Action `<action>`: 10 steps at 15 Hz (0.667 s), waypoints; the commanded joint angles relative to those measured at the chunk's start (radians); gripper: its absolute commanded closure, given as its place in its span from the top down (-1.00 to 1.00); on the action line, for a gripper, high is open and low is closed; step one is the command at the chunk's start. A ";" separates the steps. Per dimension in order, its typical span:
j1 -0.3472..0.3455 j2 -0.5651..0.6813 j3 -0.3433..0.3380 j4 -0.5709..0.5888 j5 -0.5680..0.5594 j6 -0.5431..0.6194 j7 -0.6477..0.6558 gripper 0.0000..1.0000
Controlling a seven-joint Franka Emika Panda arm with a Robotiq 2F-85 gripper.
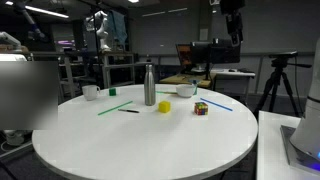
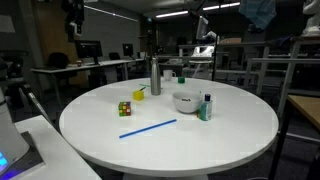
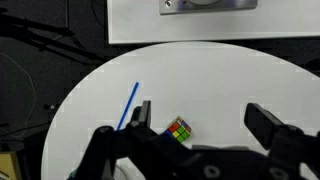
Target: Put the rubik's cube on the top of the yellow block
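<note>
The rubik's cube (image 1: 201,108) sits on the round white table (image 1: 140,140), a little apart from the yellow block (image 1: 164,106). Both also show in an exterior view, the cube (image 2: 125,108) in front of the block (image 2: 140,95). In the wrist view the cube (image 3: 180,130) lies far below, between the fingers and nearer the left one. My gripper (image 3: 203,118) is open and empty, high above the table; it shows at the top of an exterior view (image 1: 232,22). The yellow block is out of the wrist view.
A steel bottle (image 1: 150,85) stands behind the yellow block. A white bowl (image 1: 186,91), a white cup (image 1: 90,92), a green block (image 1: 112,90), a blue straw (image 2: 148,128), a green straw (image 1: 115,107) and a small teal-capped bottle (image 2: 205,107) are on the table.
</note>
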 commanded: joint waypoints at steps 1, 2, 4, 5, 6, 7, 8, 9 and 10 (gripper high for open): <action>0.017 0.002 -0.013 0.002 -0.007 -0.003 0.009 1.00; 0.020 0.005 -0.022 -0.004 -0.002 0.017 -0.002 1.00; 0.034 0.000 -0.048 -0.031 -0.014 0.106 -0.061 1.00; 0.035 0.004 -0.061 -0.040 -0.016 0.156 -0.084 1.00; 0.032 0.012 -0.072 -0.047 -0.022 0.199 -0.104 1.00; 0.031 0.013 -0.084 -0.056 -0.022 0.242 -0.125 1.00; 0.027 0.017 -0.094 -0.066 -0.030 0.284 -0.145 1.00; 0.022 0.023 -0.103 -0.076 -0.042 0.322 -0.165 1.00; 0.018 0.031 -0.117 -0.083 -0.046 0.355 -0.183 1.00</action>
